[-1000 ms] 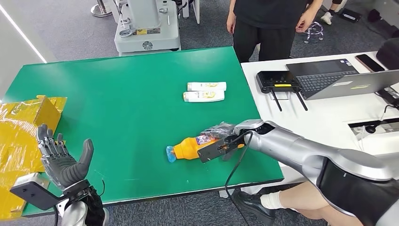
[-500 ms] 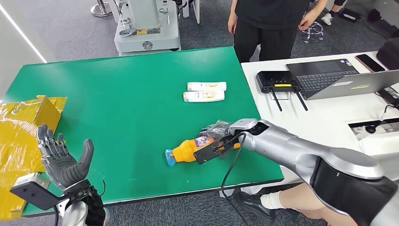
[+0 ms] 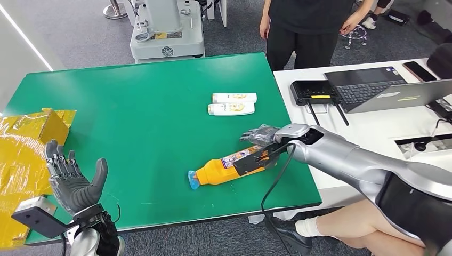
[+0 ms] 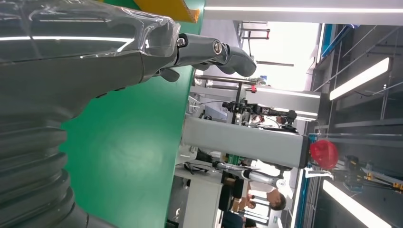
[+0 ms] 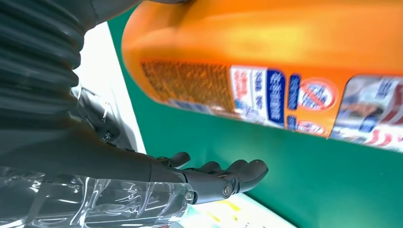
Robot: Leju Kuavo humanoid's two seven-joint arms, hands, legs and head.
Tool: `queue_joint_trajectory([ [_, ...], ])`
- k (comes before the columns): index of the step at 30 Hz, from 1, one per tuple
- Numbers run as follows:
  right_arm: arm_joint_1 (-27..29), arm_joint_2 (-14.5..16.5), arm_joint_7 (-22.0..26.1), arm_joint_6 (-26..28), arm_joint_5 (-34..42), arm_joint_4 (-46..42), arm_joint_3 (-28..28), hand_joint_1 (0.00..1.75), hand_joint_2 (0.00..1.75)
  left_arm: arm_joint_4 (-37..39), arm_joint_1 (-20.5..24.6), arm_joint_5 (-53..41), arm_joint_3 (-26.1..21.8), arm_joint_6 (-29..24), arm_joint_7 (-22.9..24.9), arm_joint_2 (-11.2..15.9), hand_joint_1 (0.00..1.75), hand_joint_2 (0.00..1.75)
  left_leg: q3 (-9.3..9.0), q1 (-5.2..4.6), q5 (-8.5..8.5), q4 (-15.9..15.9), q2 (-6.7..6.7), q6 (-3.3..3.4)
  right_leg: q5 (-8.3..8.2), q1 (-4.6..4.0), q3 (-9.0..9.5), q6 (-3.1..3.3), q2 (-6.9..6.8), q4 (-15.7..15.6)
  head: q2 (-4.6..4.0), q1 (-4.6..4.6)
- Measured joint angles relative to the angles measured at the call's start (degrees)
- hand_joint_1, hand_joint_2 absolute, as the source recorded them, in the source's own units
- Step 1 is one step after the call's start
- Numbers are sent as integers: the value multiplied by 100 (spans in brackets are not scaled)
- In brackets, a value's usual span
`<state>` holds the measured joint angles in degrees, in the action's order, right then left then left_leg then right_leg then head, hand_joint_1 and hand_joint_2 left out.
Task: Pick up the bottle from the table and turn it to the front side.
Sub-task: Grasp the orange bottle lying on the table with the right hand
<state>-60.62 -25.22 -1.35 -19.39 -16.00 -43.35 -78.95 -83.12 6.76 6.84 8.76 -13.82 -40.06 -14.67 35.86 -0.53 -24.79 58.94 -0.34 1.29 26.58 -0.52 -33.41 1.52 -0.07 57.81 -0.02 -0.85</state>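
Closest to you is the left hand (image 3: 72, 184), raised off the near edge of the table (image 3: 133, 106) with palm up and fingers spread, nothing in it. The wrist view (image 4: 142, 61) agrees: fingers stretched out over bare green, holding nothing. Just beyond that hand, towards the table's left end, sits the crumpled yellow box (image 3: 32, 138).

Across on the other side, your right hand (image 3: 261, 140) is at the bottle (image 3: 226, 168). The bottle is orange with a blue cap, lying on its side, cap end pointing away from the hand towards the left hand, and the butt end is tucked under the wrist. You can't really tell whether the hand is gripping it. From the head view the dark fingers sit just past the bottle's far side, and the wrist's black camera bracket covers the contact. In the right wrist view the bottle (image 5: 266, 61) is right against the palm side with its printed label showing, while the fingers (image 5: 223, 178) stretch out over the green, apart from it and not wrapped round.

Further out from the right hand lie two white tubes (image 3: 233, 104), side by side, well apart from the bottle.

Past the far edge stands a person (image 3: 306, 26) in black, and a white desk (image 3: 373, 128) with a laptop (image 3: 394, 93) sits beside the right arm.
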Motion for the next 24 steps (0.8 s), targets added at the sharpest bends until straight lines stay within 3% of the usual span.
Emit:
queue_joint_trajectory([
  [12,106,-295,-104,17,78,-388,118,0,175,0,-1,-1,0,91,0,0,0,175,0,1,0,-1,2,0,1,-1,-1,0,2,0,0,0],
  [24,836,-347,80,434,-20,-460,439,0,175,0,-94,-76,0,139,0,-4,0,175,3,1,-1,-1,0,1,2,-1,0,-2,1,0,0,0],
])
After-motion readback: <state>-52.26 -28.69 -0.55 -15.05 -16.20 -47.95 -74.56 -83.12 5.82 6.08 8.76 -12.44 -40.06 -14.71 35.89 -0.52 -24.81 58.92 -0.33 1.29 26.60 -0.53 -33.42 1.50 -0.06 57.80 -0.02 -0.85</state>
